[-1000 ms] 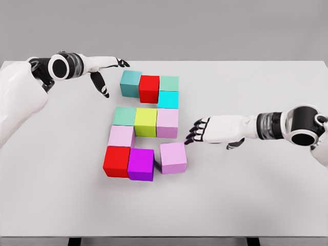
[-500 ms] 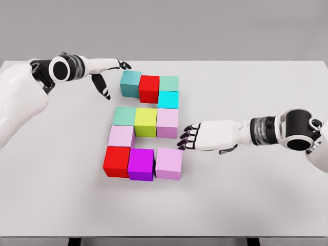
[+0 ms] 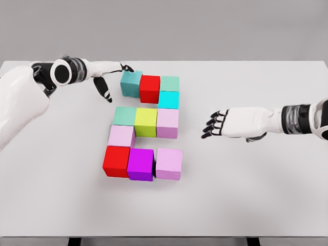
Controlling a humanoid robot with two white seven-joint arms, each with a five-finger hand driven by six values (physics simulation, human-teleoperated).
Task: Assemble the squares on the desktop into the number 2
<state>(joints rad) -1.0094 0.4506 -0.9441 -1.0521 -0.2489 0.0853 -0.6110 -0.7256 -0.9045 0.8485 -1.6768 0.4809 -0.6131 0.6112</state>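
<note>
- white table [image 3: 266, 195]: eleven coloured cubes sit left of its middle, set out in the form of a 2.
- top row, left to right: teal cube [image 3: 130, 83], red cube [image 3: 149, 88], pale green cube [image 3: 169, 83]; all three touch.
- bright cyan cube [image 3: 168, 99]: directly below the pale green one, forming the right-hand step.
- middle row: green-teal cube [image 3: 124, 116], yellow-green cube [image 3: 146, 122], lilac cube [image 3: 167, 123], side by side.
- pale pink cube [image 3: 121, 136]: below the green-teal one, on the left-hand step.
- bottom row: second red cube [image 3: 117, 161], magenta cube [image 3: 141, 164], second lilac cube [image 3: 169, 163], the last a small gap apart.
- left hand [image 3: 110, 77]: fingers spread, gripping nothing, just beside the teal cube; contact cannot be told.
- right hand [image 3: 221, 124]: fingers loosely spread, empty, apart from the cubes to their right.
</note>
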